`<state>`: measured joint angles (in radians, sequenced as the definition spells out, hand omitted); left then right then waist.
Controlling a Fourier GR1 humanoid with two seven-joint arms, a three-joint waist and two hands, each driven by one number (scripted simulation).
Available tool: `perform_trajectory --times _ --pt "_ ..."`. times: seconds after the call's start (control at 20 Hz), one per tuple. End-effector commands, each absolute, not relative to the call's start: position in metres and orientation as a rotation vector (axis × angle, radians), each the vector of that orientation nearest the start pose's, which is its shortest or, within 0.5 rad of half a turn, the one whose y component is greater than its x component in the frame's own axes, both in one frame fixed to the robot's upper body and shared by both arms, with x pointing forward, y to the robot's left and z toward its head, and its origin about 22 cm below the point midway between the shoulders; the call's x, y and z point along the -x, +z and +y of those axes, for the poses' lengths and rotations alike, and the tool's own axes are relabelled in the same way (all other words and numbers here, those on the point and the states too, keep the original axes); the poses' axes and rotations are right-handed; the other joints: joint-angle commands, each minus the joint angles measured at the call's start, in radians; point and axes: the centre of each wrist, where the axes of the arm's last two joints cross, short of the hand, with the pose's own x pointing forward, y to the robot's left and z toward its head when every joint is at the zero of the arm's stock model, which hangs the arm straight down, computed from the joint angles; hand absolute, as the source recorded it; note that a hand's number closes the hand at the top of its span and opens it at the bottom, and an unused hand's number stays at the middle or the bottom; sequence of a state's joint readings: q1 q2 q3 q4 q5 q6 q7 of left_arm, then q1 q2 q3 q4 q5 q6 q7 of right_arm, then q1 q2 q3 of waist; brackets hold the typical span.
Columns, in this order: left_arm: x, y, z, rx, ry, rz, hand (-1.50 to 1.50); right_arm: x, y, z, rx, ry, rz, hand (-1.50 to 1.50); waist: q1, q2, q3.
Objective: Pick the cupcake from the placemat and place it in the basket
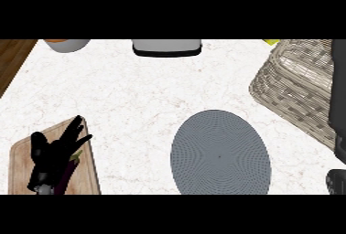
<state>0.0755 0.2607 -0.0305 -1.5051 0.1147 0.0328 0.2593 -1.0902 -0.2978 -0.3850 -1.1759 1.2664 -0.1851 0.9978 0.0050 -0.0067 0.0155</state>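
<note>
Left hand (54, 153): over the wooden cutting board (24, 167), well to the left of the placemat (220, 153), fingers straight and spread upward, holding nothing. An aubergine (69, 171) lies on the board, partly under the hand. Right hand: only a dark arm shape (338, 105) shows at the edge beyond the placemat, over the basket; cannot tell its state. Cupcake: not visible; the grey oval placemat lies bare on the white marble table (128, 91). Wicker basket (297, 87) sits up and to the right of the placemat, its interior partly hidden by the arm.
</note>
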Motion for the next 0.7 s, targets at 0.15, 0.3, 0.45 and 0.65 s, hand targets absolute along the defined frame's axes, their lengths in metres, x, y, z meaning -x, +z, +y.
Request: perform_trajectory --times 0.15,0.3,0.45,0.65 --pt "-0.205 -0.034 0.293 -0.138 -0.037 -1.027 0.00 -0.413 0.246 -0.286 1.323 -0.395 -1.150 1.50 0.009 0.012 -0.014" --pt "-0.205 -0.045 0.296 -0.161 -0.021 -1.018 0.00 -0.405 0.240 -0.293 1.235 -0.490 -1.198 1.50 -0.004 0.010 -0.015" --pt "-0.194 -0.041 0.303 -0.154 -0.025 -1.031 0.00 -0.405 0.223 -0.322 1.263 -0.472 -1.186 1.50 0.008 0.010 -0.015" --pt "-0.202 -0.042 0.296 -0.150 -0.040 -1.010 0.00 -0.406 0.202 -0.327 1.246 -0.495 -1.181 1.50 0.005 0.011 -0.015"
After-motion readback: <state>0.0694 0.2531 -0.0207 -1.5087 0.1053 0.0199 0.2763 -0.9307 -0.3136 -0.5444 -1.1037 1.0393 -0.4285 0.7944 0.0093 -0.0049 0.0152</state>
